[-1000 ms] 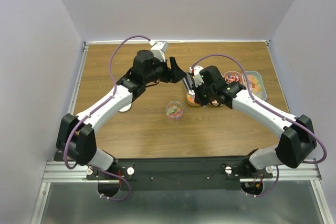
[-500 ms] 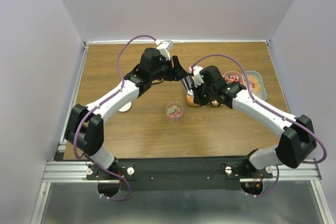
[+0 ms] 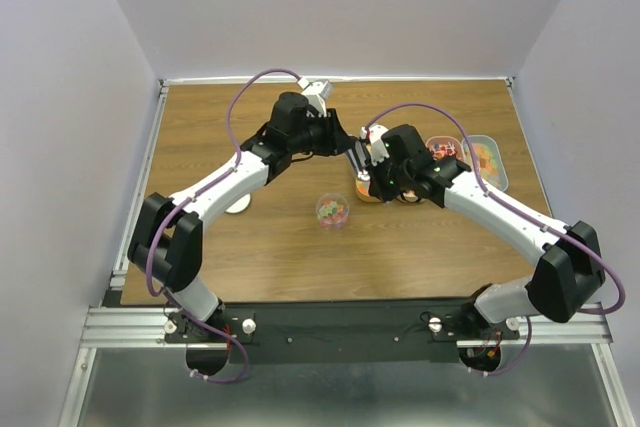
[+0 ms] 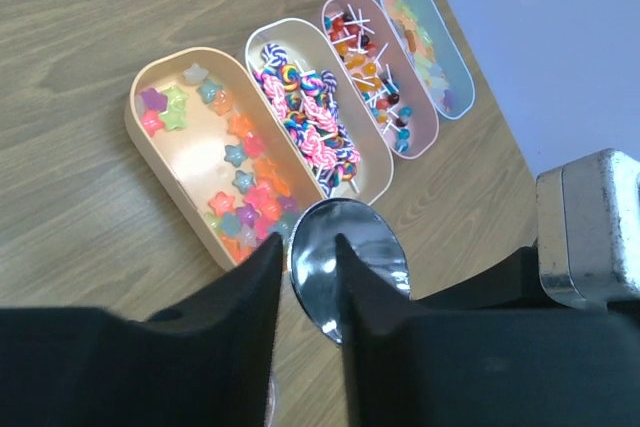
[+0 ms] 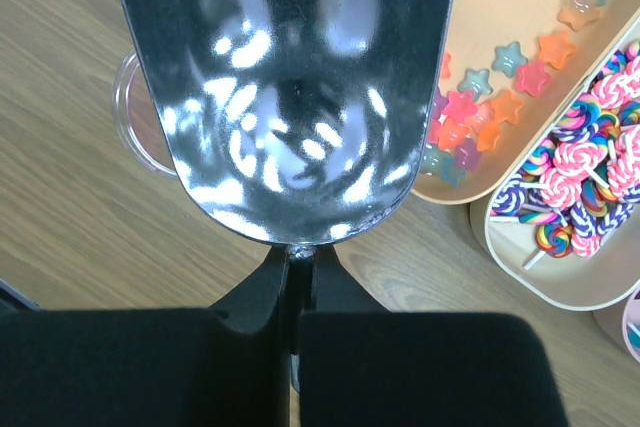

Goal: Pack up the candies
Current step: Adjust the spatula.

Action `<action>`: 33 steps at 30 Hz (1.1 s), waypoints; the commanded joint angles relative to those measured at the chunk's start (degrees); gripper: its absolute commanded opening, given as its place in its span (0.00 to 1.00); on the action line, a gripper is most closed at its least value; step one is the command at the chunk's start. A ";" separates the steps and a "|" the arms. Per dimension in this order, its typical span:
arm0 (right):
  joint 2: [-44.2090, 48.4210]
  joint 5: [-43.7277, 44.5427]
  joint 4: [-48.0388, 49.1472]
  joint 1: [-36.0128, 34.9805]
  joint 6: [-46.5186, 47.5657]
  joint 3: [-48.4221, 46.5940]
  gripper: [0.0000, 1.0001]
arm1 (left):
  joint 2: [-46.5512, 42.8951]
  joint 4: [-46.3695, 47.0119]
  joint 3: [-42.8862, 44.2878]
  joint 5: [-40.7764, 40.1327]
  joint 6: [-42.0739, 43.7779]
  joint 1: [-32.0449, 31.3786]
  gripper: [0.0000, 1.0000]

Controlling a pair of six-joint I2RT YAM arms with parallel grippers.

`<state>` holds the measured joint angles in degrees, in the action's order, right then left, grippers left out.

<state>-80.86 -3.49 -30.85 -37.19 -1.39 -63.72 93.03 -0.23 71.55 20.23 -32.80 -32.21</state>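
Note:
My right gripper (image 5: 300, 257) is shut on the handle of the metal scoop (image 5: 290, 97), whose shiny bowl holds no sweets. The scoop hangs beside the peach tray (image 5: 520, 162) of star-shaped candies (image 5: 480, 97). My left gripper (image 4: 307, 244) faces the scoop (image 4: 350, 252) from the other side. Its jaws stand a narrow gap apart, with the scoop's rim showing in that gap; I cannot tell if they touch it. In the top view both grippers (image 3: 340, 139) (image 3: 372, 162) meet at mid-table, and a small clear cup (image 3: 332, 210) of candies stands just in front of them.
Beside the peach tray (image 4: 150, 162) lie a cream tray (image 4: 375, 172) of swirl lollipops, a pink tray (image 4: 420, 142) of ball lollipops and a blue tray (image 4: 455, 77) of gummies. A white lid (image 3: 238, 205) lies left of the cup. A clear round rim (image 5: 130, 117) shows beside the scoop.
The left arm has swung right, bringing its gripper up to the scoop's mouth, and its jaws have narrowed. The right arm and scoop have not moved.

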 commanded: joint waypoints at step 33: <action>17.67 6.83 15.91 -0.43 -0.55 12.75 0.60 | 5.23 1.37 -1.06 20.72 -34.96 7.07 0.00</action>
<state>-64.27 1.91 -17.17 -37.34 -2.96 -51.79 97.95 -0.01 71.42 37.23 -64.60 -25.54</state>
